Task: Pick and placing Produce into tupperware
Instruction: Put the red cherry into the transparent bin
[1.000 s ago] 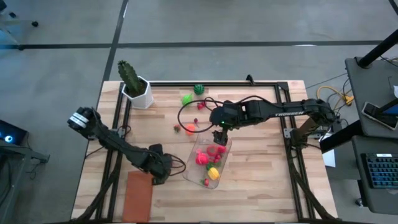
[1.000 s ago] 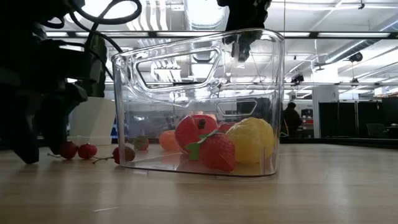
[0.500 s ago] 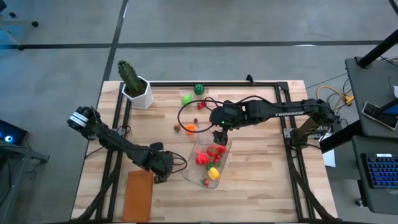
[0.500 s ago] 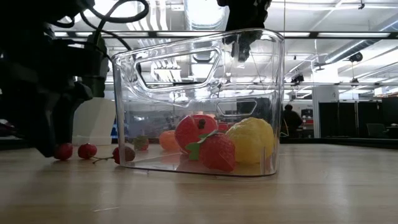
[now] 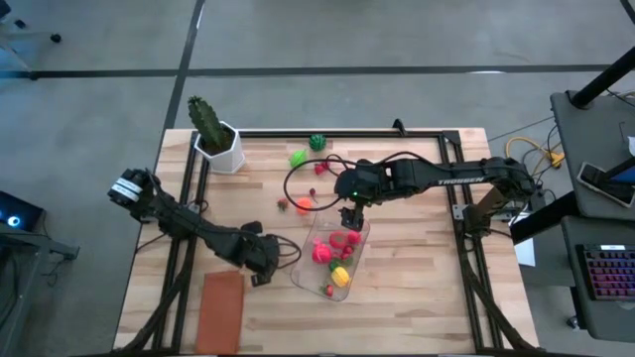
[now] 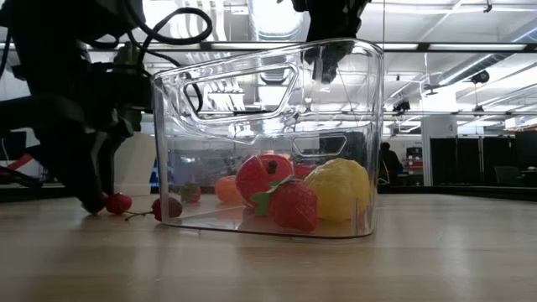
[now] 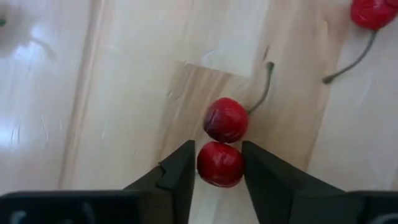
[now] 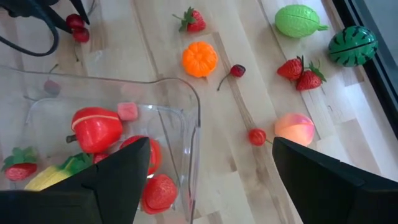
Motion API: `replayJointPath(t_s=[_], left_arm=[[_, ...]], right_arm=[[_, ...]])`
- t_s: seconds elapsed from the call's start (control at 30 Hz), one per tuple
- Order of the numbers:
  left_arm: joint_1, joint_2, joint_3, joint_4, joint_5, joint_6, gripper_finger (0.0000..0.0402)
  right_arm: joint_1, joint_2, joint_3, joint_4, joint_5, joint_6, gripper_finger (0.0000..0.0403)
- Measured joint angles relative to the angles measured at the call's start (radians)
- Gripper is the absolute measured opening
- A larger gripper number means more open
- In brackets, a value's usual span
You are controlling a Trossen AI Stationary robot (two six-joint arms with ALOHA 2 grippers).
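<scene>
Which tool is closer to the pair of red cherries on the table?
Left. The left tool has its fingers on either side of one cherry; the right tool hangs over the clear box.

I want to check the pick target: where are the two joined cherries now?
The cherry pair lies on the table, left of the tupperware in the high view. One cherry sits between the fingers of the left end effector.
</scene>
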Motion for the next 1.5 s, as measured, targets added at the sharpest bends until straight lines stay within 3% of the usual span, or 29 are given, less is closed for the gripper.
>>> replayJointPath(t_s=[0.2, 0.4, 0.63, 0.77, 0.83, 0.9, 0.93, 1.03, 1.1, 1.23, 1.33, 1.4, 1.5], left_arm=[[0.002, 0.0, -0.001, 0.0, 0.01, 0.033, 0.0077], [0.002, -0.001, 0.008, -0.027, 0.016, 0.046, 0.0069], [0.008, -0.035, 0.143, -0.246, 0.006, 0.051, 0.0068], [0.022, -0.084, 0.287, -0.327, -0.128, 0.118, 0.0068], [0.043, -0.112, 0.349, -0.315, -0.203, 0.182, 0.0068], [0.081, -0.136, 0.398, -0.235, -0.215, 0.246, 0.0068], [0.106, -0.144, 0.414, -0.176, -0.189, 0.271, 0.0068], [0.179, -0.144, 0.426, 0.055, 0.042, 0.339, 0.0068], [0.203, -0.104, 0.439, 0.167, 0.14, 0.338, 0.0068], [0.205, 0.035, 0.486, 0.168, 0.181, 0.313, 0.0068], [0.215, 0.113, 0.522, 0.189, 0.274, 0.175, 0.0069], [0.223, 0.138, 0.548, 0.219, 0.326, 0.103, 0.0075], [0.228, 0.152, 0.561, 0.237, 0.323, 0.044, 0.0101]], right_arm=[[-0.003, 0.0, -0.002, 0.0, 0.0, -0.005, 0.0329], [-0.003, 0.0, -0.002, 0.0, 0.0, -0.007, 0.0329], [-0.003, -0.023, 0.002, 0.012, 0.006, -0.011, 0.0329], [-0.02, -0.077, 0.003, 0.037, 0.028, -0.01, 0.0329], [-0.038, -0.102, 0.003, 0.025, 0.044, -0.009, 0.0329], [-0.058, -0.128, 0.001, -0.004, 0.062, -0.003, 0.0329], [-0.068, -0.141, 0.001, -0.022, 0.075, -0.002, 0.0329], [-0.099, -0.186, -0.003, -0.096, 0.105, -0.002, 0.0329], [-0.115, -0.214, -0.007, -0.138, 0.114, -0.002, 0.0329], [-0.13, -0.278, -0.023, -0.201, 0.115, -0.005, 0.0329], [-0.132, -0.332, -0.05, -0.214, 0.115, -0.007, 0.0329], [-0.132, -0.372, -0.078, -0.212, 0.115, -0.007, 0.0329], [-0.132, -0.43, -0.12, -0.211, 0.115, -0.007, 0.0329]])
